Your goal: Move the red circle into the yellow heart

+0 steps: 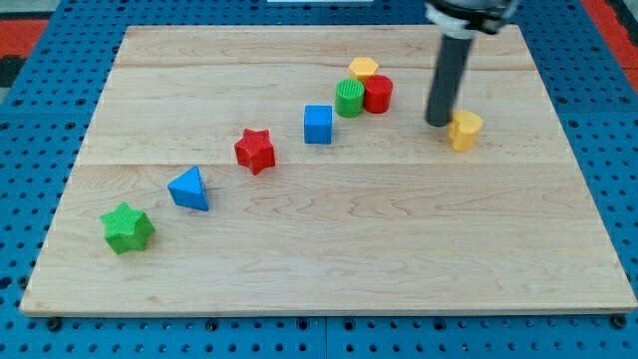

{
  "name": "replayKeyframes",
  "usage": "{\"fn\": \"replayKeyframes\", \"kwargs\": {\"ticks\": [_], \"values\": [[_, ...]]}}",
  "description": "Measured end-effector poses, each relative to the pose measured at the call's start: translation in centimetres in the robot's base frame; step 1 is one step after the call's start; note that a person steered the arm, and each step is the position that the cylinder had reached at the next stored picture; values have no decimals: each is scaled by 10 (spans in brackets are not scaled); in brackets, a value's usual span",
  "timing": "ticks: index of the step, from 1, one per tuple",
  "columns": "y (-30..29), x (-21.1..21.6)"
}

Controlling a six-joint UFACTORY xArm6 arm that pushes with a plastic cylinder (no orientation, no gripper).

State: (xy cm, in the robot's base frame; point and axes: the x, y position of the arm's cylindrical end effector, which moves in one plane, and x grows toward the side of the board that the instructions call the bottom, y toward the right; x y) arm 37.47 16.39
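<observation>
You lose the upper part of the rod past the view's top edge. The green block hides the red circle's left side, and the yellow hexagon is partly covered by both.

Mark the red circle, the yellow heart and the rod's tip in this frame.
red circle (378,94), camera view, on its front side wall.
yellow heart (465,131), camera view, on its front face.
my tip (439,122), camera view, the rod's very end, just left of the yellow heart.

Pale smooth wooden board, ridged matt plastic-looking green star, blue perforated base
</observation>
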Motion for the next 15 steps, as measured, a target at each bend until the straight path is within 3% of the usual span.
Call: {"fn": "replayKeyframes", "kwargs": {"ticks": [1,2,3,4,6,8,9,12,14,15], "values": [[-6,-7],[-56,-53],[-87,-137],[-194,-151],[-223,-129],[-138,-95],[-106,-58],[-89,1],[-41,6],[-110,10]]}}
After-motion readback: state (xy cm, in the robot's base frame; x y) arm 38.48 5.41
